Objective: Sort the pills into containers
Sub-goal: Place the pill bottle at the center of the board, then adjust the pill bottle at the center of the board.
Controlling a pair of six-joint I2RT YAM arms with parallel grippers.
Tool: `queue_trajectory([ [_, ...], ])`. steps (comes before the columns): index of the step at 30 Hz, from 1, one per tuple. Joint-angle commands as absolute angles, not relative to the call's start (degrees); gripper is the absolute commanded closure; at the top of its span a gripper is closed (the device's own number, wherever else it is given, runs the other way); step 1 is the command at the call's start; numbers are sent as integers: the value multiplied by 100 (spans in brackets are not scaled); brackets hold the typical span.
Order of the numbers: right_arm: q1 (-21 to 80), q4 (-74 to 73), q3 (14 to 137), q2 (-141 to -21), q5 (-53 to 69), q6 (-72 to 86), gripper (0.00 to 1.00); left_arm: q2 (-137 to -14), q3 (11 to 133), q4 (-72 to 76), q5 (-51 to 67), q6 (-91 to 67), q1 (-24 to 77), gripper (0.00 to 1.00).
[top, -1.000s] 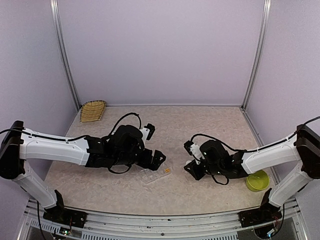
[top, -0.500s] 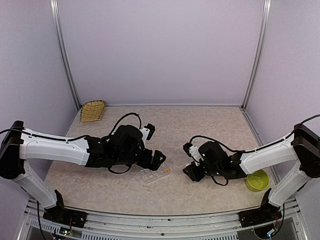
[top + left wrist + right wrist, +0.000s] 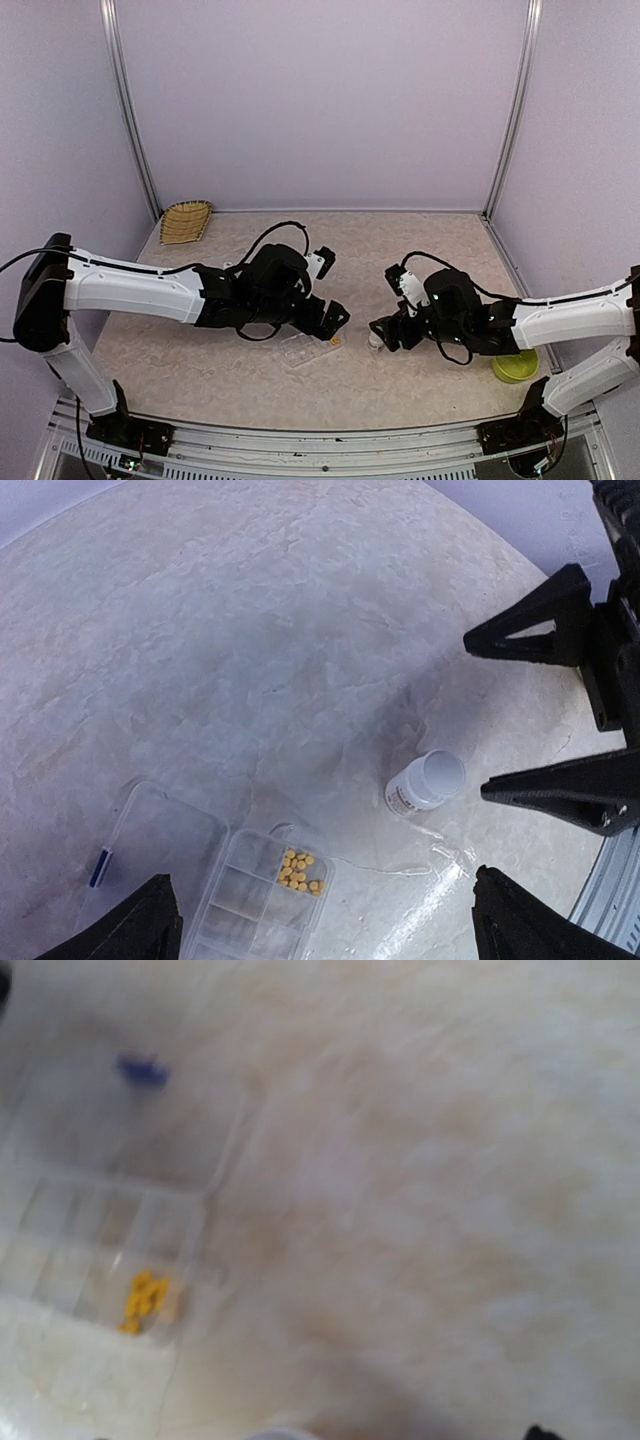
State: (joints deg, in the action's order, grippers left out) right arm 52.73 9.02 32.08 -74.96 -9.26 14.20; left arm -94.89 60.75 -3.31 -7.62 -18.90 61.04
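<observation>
The clear organizer box (image 3: pixel 232 894) lies open on the table, with a cluster of orange-yellow pills (image 3: pixel 300 870) in one corner cell; its other cells look empty. It also shows in the top view, organizer box (image 3: pixel 308 350), and blurred in the right wrist view, pills (image 3: pixel 144 1300). My left gripper (image 3: pixel 334 318) hovers open just above and behind the box, holding nothing. My right gripper (image 3: pixel 385 332) is open. Its black fingers (image 3: pixel 560 630) stand wide apart, with a small capped white bottle (image 3: pixel 426 782) upright on the table just off their tips.
A yellow-green bowl (image 3: pixel 514 365) sits at the near right beside the right arm. A woven basket (image 3: pixel 187 220) rests in the far left corner. The box's clear lid (image 3: pixel 150 840) lies flat beside the cells.
My right gripper has opened, and the white bottle now stands free on the table by its tips. The left arm has shifted a little to the right, staying open.
</observation>
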Motion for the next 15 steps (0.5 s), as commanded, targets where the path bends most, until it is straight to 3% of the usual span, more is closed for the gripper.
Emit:
queue_trajectory([
  [1,4805,549,2982,-6912,-1367,1813,11,-9864,6488,-411,-383,-1547,6193,1],
  [9,3690,280,2503,-6105,-1605,2312,9,-10710,7233,-712,9,-1291,6433,1],
  [15,3486,353,2289,-5915,-1588,2331,10,-11293,7787,-945,11,-1201,6561,1],
])
